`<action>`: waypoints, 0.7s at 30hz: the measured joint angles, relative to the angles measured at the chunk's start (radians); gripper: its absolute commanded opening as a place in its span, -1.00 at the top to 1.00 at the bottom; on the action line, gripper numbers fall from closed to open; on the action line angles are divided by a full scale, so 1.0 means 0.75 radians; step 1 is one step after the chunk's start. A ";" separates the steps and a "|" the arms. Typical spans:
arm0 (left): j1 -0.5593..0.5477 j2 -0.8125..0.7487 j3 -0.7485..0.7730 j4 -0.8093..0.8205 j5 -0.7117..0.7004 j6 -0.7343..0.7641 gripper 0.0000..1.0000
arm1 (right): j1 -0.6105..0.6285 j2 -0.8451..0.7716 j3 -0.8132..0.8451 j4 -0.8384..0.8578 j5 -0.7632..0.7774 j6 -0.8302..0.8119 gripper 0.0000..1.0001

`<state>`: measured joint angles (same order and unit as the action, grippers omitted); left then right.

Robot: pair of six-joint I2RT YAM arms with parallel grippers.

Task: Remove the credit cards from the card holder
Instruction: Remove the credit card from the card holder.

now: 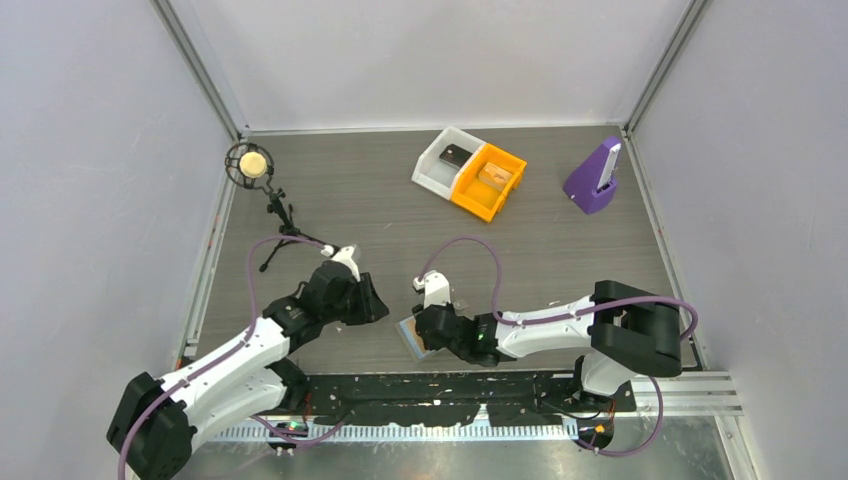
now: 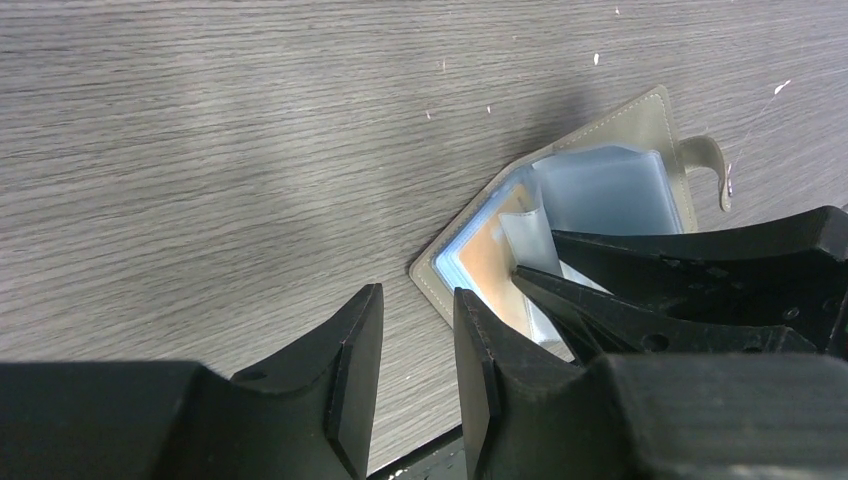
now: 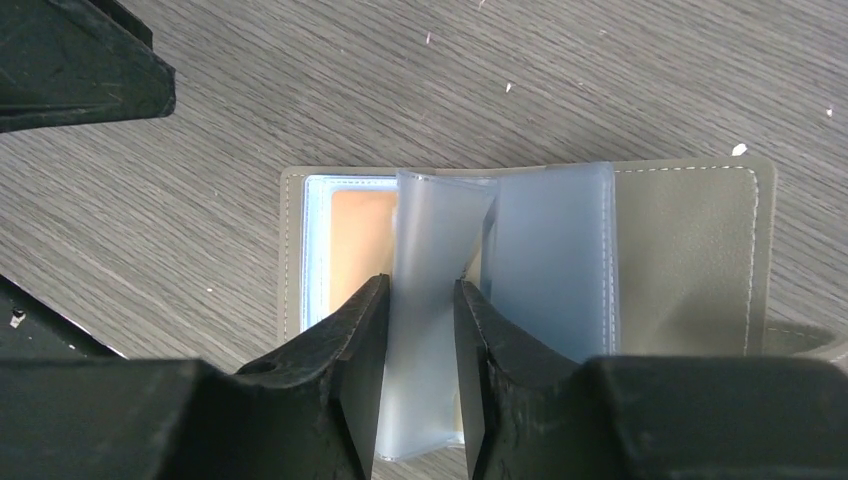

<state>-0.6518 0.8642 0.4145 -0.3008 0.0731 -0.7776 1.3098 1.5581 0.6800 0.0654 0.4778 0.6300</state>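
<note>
Card holder (image 3: 520,250) lies open near the tabletop's near edge. Right end effector (image 3: 420,330) is closing around a clear sleeve (image 3: 430,260); left end effector (image 2: 415,350) hovers beside, narrowly parted, empty. Risk: pulling lifts the whole holder, orange card (image 3: 360,240) staying inside.

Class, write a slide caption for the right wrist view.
Right gripper fingers straddle a clear sleeve of the open card holder.

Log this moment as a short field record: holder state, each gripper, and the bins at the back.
card holder: grey-brown bifold wallet lying open on the wooden table, translucent sleeves fanned up
visible card: orange card in the left pocket
right gripper: fingers either side of a translucent sleeve
left gripper: beside the holder's corner, holding nothing, jaws slightly apart
bins: white bin and orange bin, side by side
</note>
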 measured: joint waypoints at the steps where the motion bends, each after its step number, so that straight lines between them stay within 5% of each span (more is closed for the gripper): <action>1: 0.001 0.003 -0.003 0.006 0.002 -0.001 0.31 | 0.000 -0.001 -0.004 0.005 -0.001 0.001 0.28; 21: 0.000 0.290 -0.087 0.409 0.317 -0.052 0.52 | -0.110 -0.193 -0.307 0.364 -0.153 0.112 0.42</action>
<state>-0.6518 1.0821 0.3492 0.0059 0.3107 -0.8165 1.2274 1.4132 0.4496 0.3382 0.3634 0.7139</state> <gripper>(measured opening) 0.245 0.296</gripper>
